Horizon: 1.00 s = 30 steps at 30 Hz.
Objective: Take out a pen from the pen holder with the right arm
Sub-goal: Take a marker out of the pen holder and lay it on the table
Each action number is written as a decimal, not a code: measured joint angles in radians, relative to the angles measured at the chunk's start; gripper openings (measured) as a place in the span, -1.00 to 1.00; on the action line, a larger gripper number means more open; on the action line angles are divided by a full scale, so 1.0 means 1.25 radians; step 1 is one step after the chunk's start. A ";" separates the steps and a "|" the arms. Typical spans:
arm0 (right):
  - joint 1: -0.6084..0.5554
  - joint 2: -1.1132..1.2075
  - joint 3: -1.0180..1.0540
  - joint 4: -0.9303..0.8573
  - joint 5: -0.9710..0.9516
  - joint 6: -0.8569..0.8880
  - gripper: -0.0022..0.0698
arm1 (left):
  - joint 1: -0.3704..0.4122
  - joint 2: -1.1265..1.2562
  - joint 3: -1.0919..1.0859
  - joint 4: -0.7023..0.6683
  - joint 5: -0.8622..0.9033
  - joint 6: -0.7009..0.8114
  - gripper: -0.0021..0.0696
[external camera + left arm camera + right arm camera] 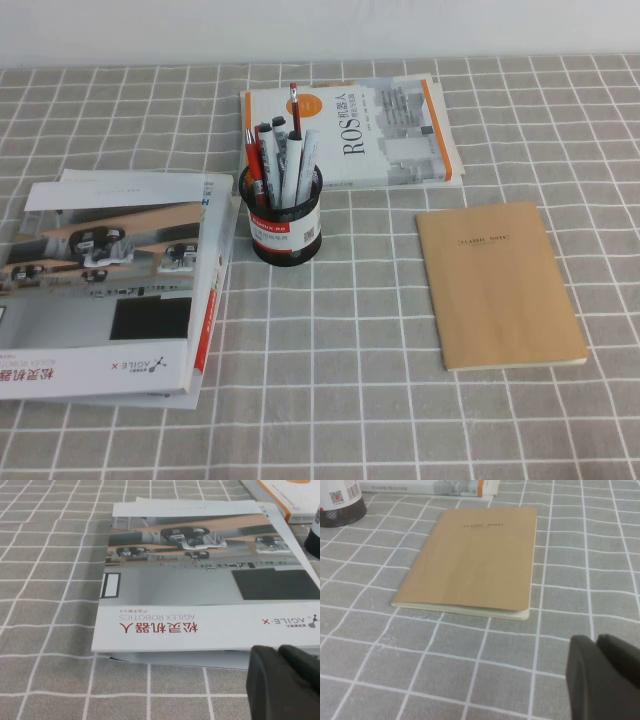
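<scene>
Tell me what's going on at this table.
Nothing is being handled yet. The black mesh pen holder stands upright on the grey checked tablecloth, full of pens, none taken out. The right gripper hangs shut on the robot's side of the tan paper notebook, well short of the holder. The left gripper, also shut, hangs by the near edge of the white glossy AgileX booklet. A white ROS book lies behind the holder.

Office desk (pixel 350 390), books (pixel 390 130), notebook (pixel 498 285), pen holder (pixel 285 228)
</scene>
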<state>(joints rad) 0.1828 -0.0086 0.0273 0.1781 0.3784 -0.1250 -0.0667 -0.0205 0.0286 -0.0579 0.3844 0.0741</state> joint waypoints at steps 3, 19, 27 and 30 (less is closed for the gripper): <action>0.000 0.000 0.000 0.000 0.000 0.000 -0.97 | 0.000 0.000 0.000 0.000 0.000 0.000 -0.96; 0.000 0.000 0.000 0.000 0.000 0.000 -0.97 | 0.000 0.000 0.000 0.000 0.000 0.000 -0.96; 0.000 0.000 0.000 -0.022 0.000 0.000 -0.97 | 0.000 0.000 0.000 0.000 0.000 0.000 -0.96; 0.000 0.000 0.000 -0.024 0.000 0.000 -0.97 | 0.000 0.000 0.000 0.000 0.000 0.000 -0.96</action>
<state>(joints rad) 0.1828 -0.0086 0.0273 0.1476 0.3784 -0.1250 -0.0667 -0.0205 0.0286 -0.0579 0.3844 0.0741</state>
